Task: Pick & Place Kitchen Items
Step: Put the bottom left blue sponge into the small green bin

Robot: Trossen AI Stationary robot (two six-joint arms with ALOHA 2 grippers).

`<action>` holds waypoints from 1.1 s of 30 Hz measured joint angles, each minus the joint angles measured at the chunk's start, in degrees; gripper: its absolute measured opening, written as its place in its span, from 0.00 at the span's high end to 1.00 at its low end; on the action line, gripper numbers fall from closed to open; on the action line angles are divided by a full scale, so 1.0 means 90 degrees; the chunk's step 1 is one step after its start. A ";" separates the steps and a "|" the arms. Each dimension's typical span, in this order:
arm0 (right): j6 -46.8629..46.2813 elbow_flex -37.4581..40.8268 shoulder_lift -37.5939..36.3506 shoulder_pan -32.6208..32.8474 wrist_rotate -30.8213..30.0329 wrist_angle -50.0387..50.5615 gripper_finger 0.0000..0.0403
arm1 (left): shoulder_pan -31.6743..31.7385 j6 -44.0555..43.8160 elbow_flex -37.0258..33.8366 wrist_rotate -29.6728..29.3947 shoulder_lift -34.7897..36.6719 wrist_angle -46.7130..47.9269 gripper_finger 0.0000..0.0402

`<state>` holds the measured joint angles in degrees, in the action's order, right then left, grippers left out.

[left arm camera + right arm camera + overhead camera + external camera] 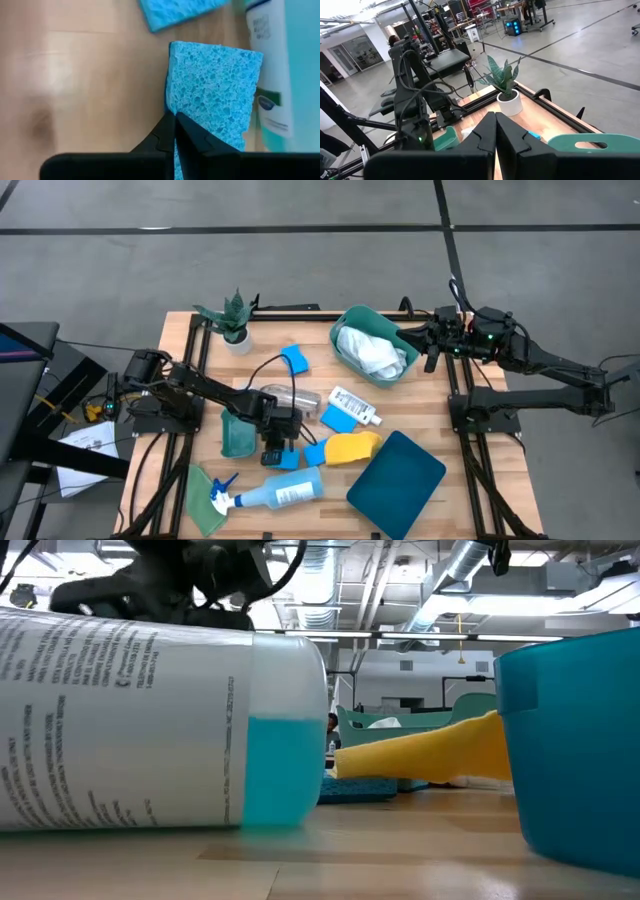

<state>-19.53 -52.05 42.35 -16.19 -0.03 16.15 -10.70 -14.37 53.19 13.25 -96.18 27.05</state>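
Jaws of the left gripper [174,131] are pressed together on the edge of a blue sponge [212,90], which they pinch low over the counter [420,425] near its front middle. Seen from above, that gripper [275,452] sits just above the spray bottle [285,492], which lies on its side along the front edge. Beside the held sponge lie another sponge [315,453] and a yellow cloth [352,447]. A third sponge [339,418] lies touching the small white bottle [354,405], and a fourth [294,359] lies farther back. A green cloth [203,498] sits at the front left corner by the spray head. The right gripper [495,131] has its jaws shut on nothing and hangs beside the teal tub [372,345] at the back right. A white cloth [370,352] fills that tub. A potted plant [233,319] stands at the back left.
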 joint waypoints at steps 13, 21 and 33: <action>0.0000 0.0000 0.0000 0.0000 0.0000 0.0247 1.00 | 0.0325 -0.2224 0.0005 -0.1202 0.1374 0.0048 1.00; 0.0003 0.0000 0.0000 0.0000 0.0000 0.0327 1.00 | -0.0121 -0.4760 0.0002 -0.2183 0.1868 0.0150 1.00; 0.0070 0.0000 0.0000 -0.0007 0.0000 0.0341 1.00 | -0.1067 -0.8332 0.0002 -0.3578 0.1966 0.0931 1.00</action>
<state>-18.90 -52.05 42.35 -16.25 -0.03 19.22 -20.30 -89.36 53.21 -18.95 -78.49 35.42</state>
